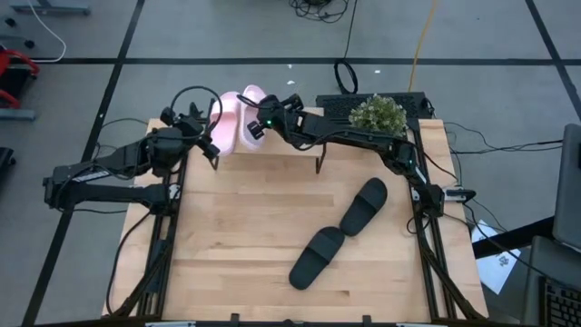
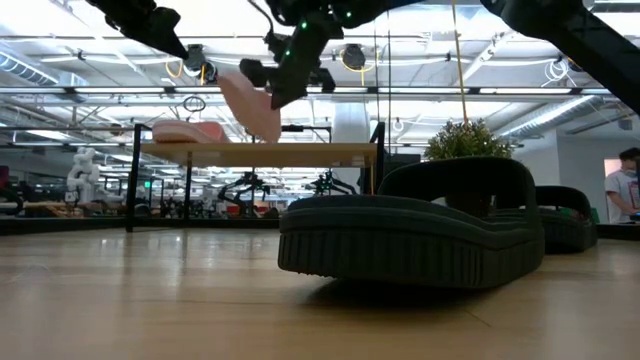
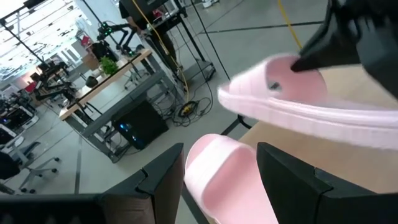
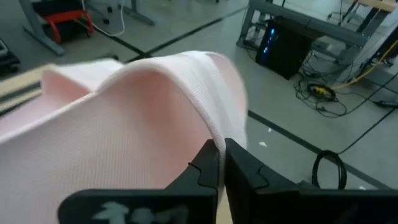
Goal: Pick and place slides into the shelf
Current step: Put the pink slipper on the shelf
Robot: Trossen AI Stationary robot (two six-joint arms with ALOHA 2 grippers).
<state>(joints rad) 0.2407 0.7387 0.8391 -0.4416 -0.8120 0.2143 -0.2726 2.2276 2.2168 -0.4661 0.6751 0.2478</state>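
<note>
One pale pink slide (image 2: 185, 131) lies flat by its sole on the shelf (image 2: 330, 154), at its left end. My left gripper (image 3: 221, 180) is open above it, a finger on either side, and the low view shows it apart from the slide. The second pink slide (image 2: 250, 105) is held up over the shelf by my right gripper (image 4: 224, 163), shut on it. In the high view both pink slides (image 1: 238, 120) sit side by side at the table's far edge. Two black slides (image 1: 363, 204) (image 1: 316, 257) lie on the tabletop. My right gripper pinches the second pink slide by the thin edge of its arched strap (image 4: 217, 134) between the two fingers. The slide is tilted steeply, its lower end (image 2: 266, 132) just over the shelf top; whether it touches the plank I cannot tell.
A potted plant (image 1: 377, 113) stands at the far right of the table beside the shelf. The nearer black slide (image 2: 410, 235) fills the low view's middle. The shelf's right half (image 1: 300, 145) is bare. A person stands at the room's right edge (image 2: 625, 190).
</note>
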